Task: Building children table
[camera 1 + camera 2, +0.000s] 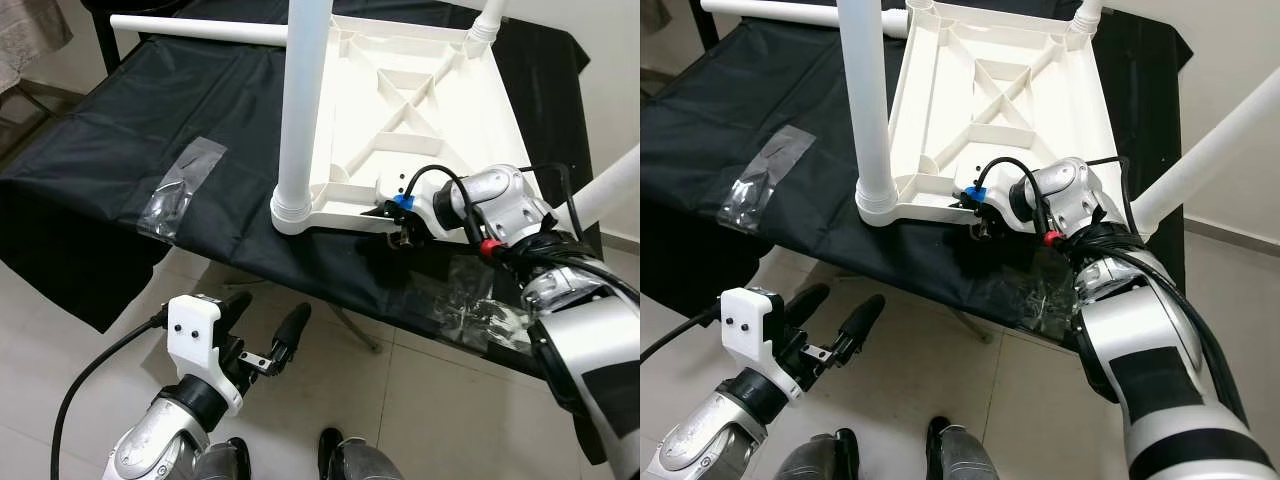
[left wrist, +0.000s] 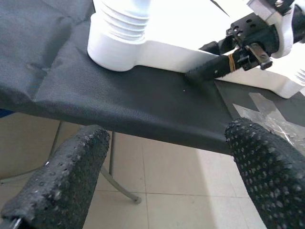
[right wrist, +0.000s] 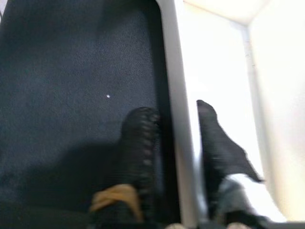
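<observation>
A white plastic children's table top (image 1: pixel 420 110) lies upside down on a black-covered table (image 1: pixel 130 120), ribs facing up. One white leg (image 1: pixel 303 100) stands screwed into its near left corner; another leg (image 1: pixel 487 20) rises at the far right corner. My right gripper (image 1: pixel 392 212) is at the near edge of the top, its fingers (image 3: pixel 143 143) on either side of the white rim (image 3: pixel 178 119) but not shut on it. My left gripper (image 1: pixel 262 330) hangs open below the table's front edge, holding nothing.
A loose white leg (image 1: pixel 195 30) lies across the far left of the cloth. A clear bag of hardware (image 1: pixel 180 190) lies left on the cloth; another clear bag (image 1: pixel 470 300) sits by the front edge. A further white leg (image 1: pixel 1210 150) slants at right. Tiled floor (image 1: pixel 420 400) below.
</observation>
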Tool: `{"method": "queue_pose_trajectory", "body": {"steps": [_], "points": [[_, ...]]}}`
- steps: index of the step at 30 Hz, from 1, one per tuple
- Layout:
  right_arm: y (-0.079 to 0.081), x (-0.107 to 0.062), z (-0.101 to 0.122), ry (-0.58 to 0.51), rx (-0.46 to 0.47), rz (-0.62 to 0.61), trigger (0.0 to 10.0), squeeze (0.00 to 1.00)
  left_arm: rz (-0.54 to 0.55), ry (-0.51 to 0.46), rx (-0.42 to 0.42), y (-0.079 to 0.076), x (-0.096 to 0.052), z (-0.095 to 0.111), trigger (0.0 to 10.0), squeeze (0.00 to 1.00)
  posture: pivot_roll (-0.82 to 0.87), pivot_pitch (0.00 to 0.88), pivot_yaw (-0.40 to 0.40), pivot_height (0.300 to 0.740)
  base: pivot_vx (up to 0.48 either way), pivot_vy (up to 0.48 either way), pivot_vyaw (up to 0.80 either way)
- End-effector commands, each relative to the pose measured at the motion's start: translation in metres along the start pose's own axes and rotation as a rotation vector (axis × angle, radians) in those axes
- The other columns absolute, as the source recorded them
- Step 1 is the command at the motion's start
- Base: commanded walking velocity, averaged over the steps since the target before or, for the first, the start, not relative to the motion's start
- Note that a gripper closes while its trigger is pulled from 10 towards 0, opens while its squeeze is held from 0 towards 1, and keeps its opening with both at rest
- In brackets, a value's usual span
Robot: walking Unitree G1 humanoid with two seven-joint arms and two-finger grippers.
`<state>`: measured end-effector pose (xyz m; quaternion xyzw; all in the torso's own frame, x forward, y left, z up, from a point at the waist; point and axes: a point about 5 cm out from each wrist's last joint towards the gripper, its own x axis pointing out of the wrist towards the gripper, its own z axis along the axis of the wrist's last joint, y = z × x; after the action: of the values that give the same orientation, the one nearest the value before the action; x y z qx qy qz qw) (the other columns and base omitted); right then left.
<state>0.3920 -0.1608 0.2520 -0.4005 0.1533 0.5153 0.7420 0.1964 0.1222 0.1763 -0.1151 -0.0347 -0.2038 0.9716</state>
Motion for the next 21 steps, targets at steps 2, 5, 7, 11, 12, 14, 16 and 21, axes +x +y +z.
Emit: {"method": "queue_pose_trajectory", "body": {"steps": [2,5,7,11,12,14,16,21], "points": [[0.01,-0.002,-0.013,0.048,-0.026,0.123,0.0,0.0,0.005,0.03,-0.004,0.0,-0.002,-0.005,10.0,0.0,0.0,0.331,-0.106,0.74,0.0,0.0,0.0],[0.011,-0.005,-0.014,0.06,-0.058,0.144,0.0,0.0,0.004,0.031,-0.006,0.0,-0.002,-0.005,10.0,0.0,0.0,0.332,-0.105,0.74,0.0,0.0,0.0],[0.011,-0.008,-0.015,0.077,-0.107,0.158,0.0,0.0,0.004,0.032,-0.007,0.0,-0.001,-0.005,10.0,0.0,-0.01,0.332,-0.104,0.74,0.0,0.0,0.0],[0.013,-0.017,-0.021,0.128,-0.229,0.185,0.0,0.0,0.006,0.033,-0.007,0.002,-0.001,-0.005,10.0,0.0,-0.01,0.332,-0.102,0.74,0.0,0.0,0.0],[0.013,-0.021,-0.023,0.153,-0.286,0.186,0.0,0.0,0.006,0.033,-0.004,0.002,-0.001,-0.005,10.0,0.0,-0.01,0.332,-0.102,0.74,0.0,0.0,0.0],[0.014,-0.025,-0.025,0.169,-0.331,0.184,0.0,0.0,0.008,0.033,-0.003,0.003,-0.002,-0.005,10.0,0.0,-0.01,0.332,-0.102,0.74,0.0,0.0,0.0],[0.014,-0.027,-0.026,0.17,-0.363,0.176,0.0,0.0,0.008,0.034,-0.001,0.003,-0.002,-0.005,10.0,0.0,-0.01,0.331,-0.1,0.74,0.0,0.0,0.0],[0.015,-0.028,-0.028,0.164,-0.387,0.175,0.0,0.0,0.007,0.035,0.001,0.004,-0.002,-0.005,10.0,0.0,-0.01,0.332,-0.097,0.74,0.0,0.0,0.0]]}}
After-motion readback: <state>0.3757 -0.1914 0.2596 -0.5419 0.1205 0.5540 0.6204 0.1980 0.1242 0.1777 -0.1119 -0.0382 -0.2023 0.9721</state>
